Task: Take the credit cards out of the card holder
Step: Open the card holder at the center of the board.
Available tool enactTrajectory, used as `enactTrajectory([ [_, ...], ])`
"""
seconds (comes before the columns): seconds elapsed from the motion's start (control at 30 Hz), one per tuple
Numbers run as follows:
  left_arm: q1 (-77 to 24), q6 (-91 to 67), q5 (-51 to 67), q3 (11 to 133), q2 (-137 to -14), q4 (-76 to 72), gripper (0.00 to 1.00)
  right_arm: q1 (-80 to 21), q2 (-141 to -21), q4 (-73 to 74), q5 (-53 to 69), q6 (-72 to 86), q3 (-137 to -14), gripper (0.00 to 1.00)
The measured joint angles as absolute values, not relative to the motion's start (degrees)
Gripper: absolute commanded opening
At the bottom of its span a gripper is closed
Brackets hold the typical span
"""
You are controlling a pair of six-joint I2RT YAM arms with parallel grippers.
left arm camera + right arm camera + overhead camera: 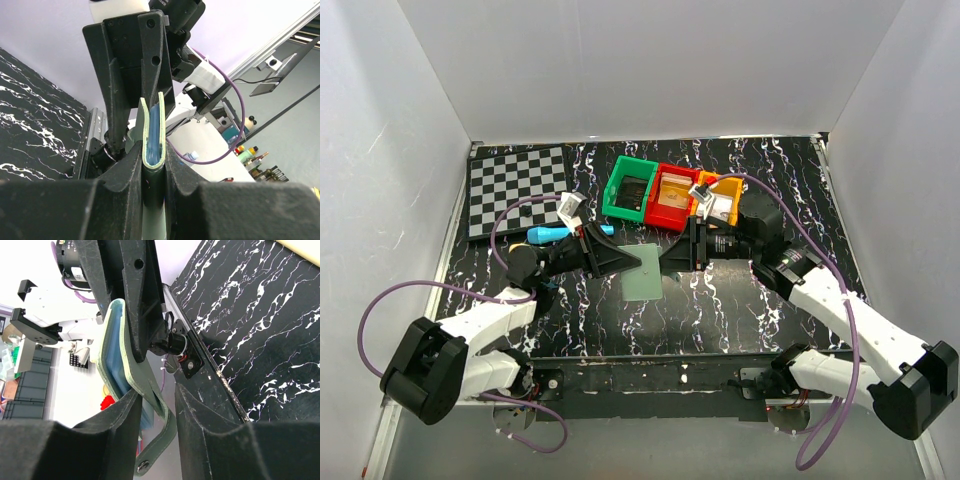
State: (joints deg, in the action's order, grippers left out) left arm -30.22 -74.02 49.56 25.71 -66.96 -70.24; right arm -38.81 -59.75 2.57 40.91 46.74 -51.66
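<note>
The card holder hangs folded above the middle of the table, held by one edge in my left gripper, which is shut on it. In the left wrist view the card holder stands edge-on, with a pale green rim and blue panels inside. My right gripper faces it from the right. In the right wrist view its jaws stand open around the holder's side tab. The left finger touches the holder and a gap remains on the right. The credit cards are hidden inside the fold.
Green, red and orange bins stand in a row behind the grippers. A checkerboard lies at the back left, with a blue pen-like object in front of it. White walls enclose the table.
</note>
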Motion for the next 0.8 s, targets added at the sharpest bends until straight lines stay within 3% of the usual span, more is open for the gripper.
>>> enactTrajectory([
  [0.33, -30.94, -73.41, 49.71, 26.24, -67.05, -67.51, 0.0, -39.4, -61.58, 1.06, 43.05, 47.53, -51.68, 0.34],
  [0.43, -31.05, -73.12, 50.06, 26.3, -67.18, -66.76, 0.0, -39.46, -62.24, 1.08, 43.92, 47.68, -51.68, 0.25],
  [0.5, -31.09, -72.99, 50.06, 26.3, -67.2, -66.3, 0.12, -39.48, -62.24, 1.1, 44.16, 47.64, -51.68, 0.16],
  [0.6, -31.16, -72.53, 49.91, 26.3, -67.18, -65.25, 0.41, -39.66, -61.98, 1.58, 44.25, 46.61, -51.77, 0.01],
  [0.8, -31.86, -68.95, 46.65, 27.16, -65.95, -57.45, 0.76, -41.41, -61.91, 8.95, 42.92, 42.92, -55.18, 0.01],
])
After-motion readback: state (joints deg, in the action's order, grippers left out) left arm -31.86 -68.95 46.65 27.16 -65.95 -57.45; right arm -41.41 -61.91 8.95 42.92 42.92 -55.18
